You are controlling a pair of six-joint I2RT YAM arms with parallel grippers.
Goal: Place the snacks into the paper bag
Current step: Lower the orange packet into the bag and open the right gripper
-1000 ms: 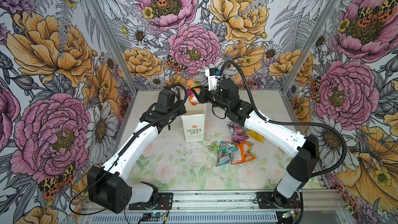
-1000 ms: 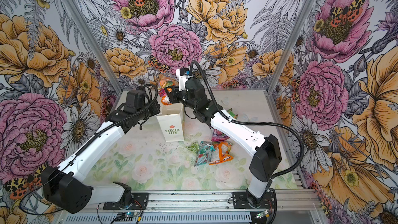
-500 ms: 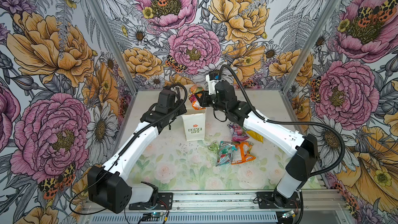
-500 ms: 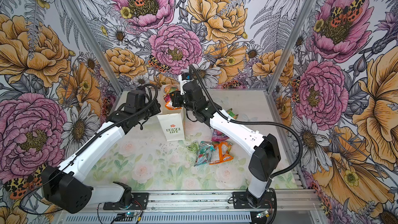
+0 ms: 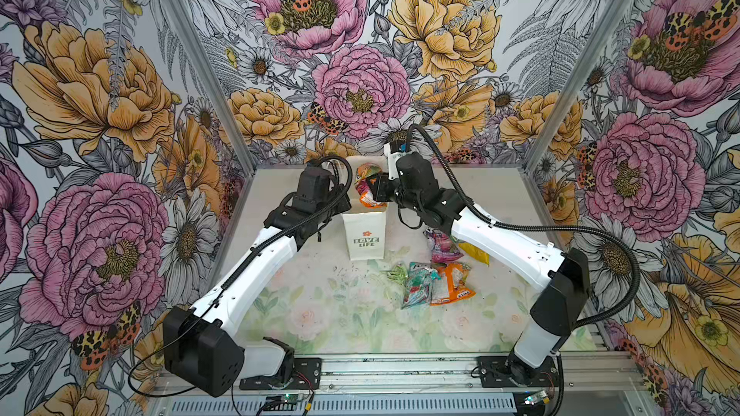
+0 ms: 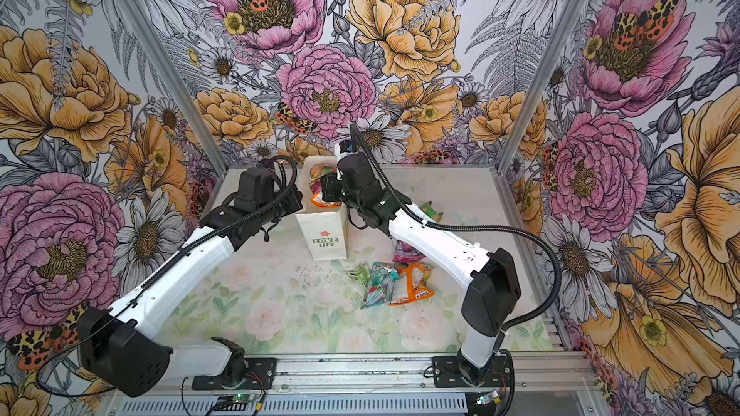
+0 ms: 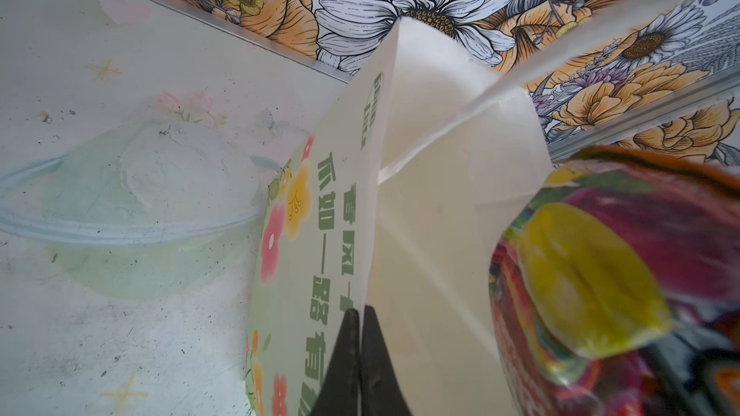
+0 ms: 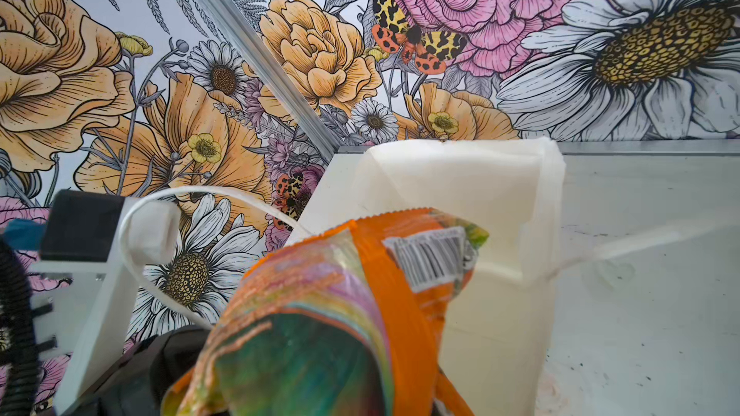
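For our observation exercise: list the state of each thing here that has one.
paper bag: upright, mouth open, wall pinched.
left gripper: shut on paper bag.
right gripper: holding orange packet.
orange packet: held at paper bag's mouth.
teal packet: lying loose, not bagged.

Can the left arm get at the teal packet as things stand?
Probably not yet: the left gripper is shut on the paper bag, and the teal packet lies right of the bag in a top view. It would have to let go first.
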